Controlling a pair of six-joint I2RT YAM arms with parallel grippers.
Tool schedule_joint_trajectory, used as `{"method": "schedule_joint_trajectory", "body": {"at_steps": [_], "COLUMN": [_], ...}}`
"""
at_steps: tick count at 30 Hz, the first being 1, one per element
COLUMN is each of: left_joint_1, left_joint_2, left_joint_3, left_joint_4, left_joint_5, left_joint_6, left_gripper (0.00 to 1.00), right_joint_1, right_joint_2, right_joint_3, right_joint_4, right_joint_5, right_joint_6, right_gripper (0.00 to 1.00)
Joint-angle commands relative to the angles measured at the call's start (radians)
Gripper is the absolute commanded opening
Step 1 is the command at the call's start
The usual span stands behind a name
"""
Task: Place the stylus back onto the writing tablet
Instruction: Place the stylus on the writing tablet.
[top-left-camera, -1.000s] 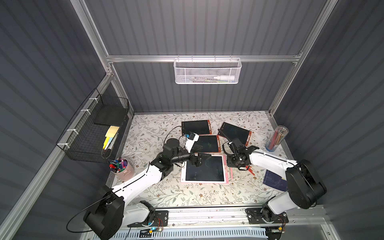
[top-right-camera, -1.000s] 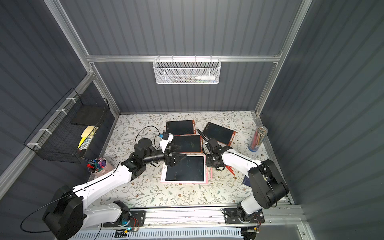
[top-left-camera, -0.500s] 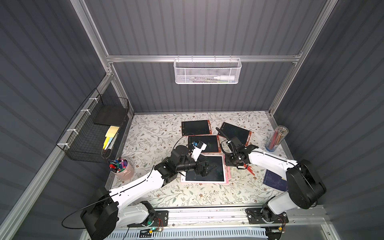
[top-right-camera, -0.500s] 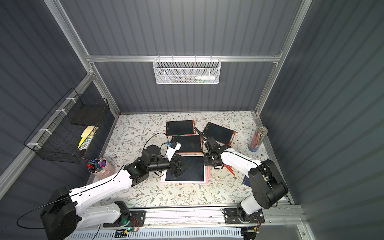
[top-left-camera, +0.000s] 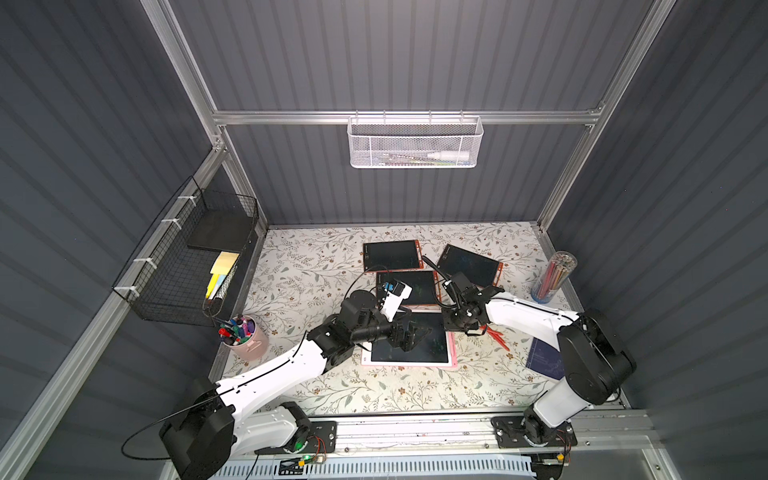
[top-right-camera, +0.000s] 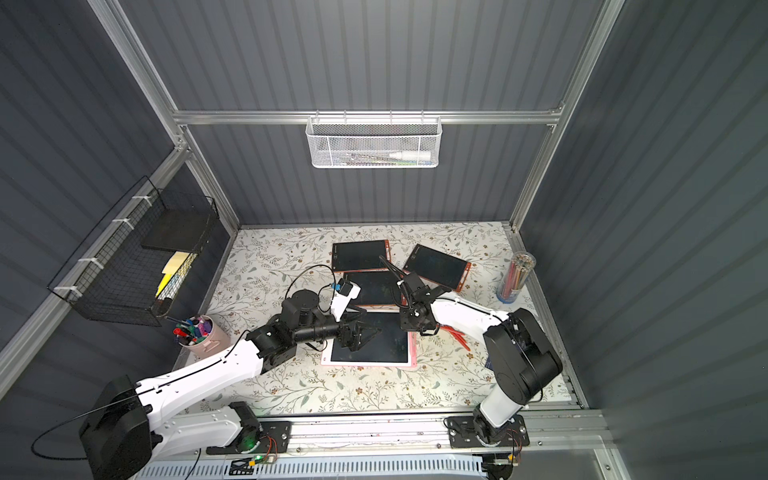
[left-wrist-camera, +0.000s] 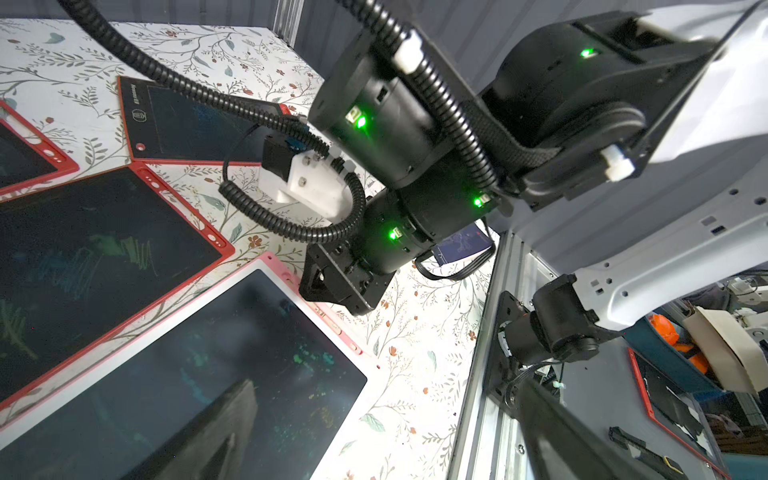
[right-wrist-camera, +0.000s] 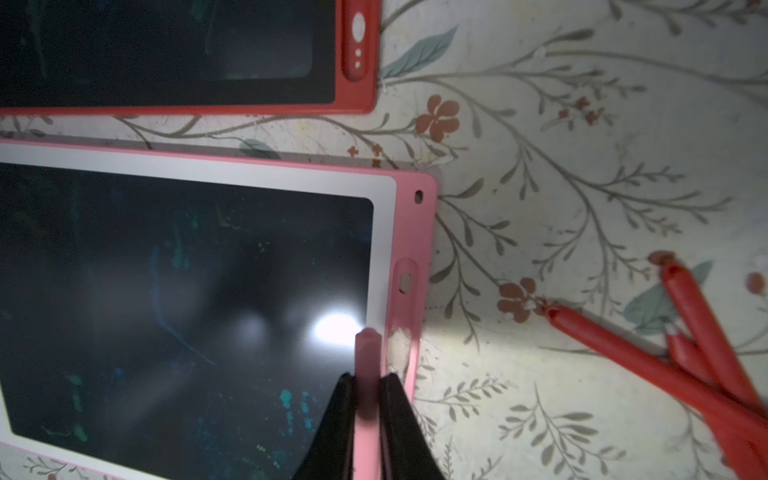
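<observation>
Grey-walled booth, floral bench (top-left-camera: 316, 266). Pink writing tablet (right-wrist-camera: 409, 232) flat near the front edge. Left hand (top-left-camera: 409, 334) spread wide over its screen, empty. Right hand (right-wrist-camera: 368, 379) pinched narrow on the pink stylus (right-wrist-camera: 368, 349), tip at the tablet's slotted edge. Likely light, stiff, slick: grip mid-shaft

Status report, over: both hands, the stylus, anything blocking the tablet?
Right hand shut on pink stylus, its end over pink tablet edge. Left hand open above the screen. Red styluses lie beside, apart from it.
</observation>
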Motion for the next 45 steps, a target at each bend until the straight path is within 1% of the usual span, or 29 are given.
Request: {"method": "schedule_joint_trajectory", "body": {"at_steps": [1,6,16,45], "left_joint_1": [-0.006,-0.009,-0.011,-0.012], "left_joint_2": [-0.013,0.022,-0.004,-0.012], "left_joint_3": [0.01,0.006,0.004,0.001], "left_joint_4": [0.017,0.017,0.023,0.033], "left_joint_5": [0.028,0.044,0.039,0.038], "left_joint_6": [0.023,0.028,0.023,0.017], "left_gripper": [1.0,0.99,0.99,1.0], "right_joint_1": [0.005,0.006,0.004,0.006], "right_joint_2": [0.017,0.038,0.052,0.073], "right_joint_3": [0.015,0.009,-0.006,0.02], "right_joint_4": [-0.014,-0.002,0.01,0.012], "right_joint_5": [0.024,0.048,0.085,0.088], "right_joint_6": [0.013,0.031,0.046,0.036], "right_gripper": [0.16,0.16,0.16,0.18]}}
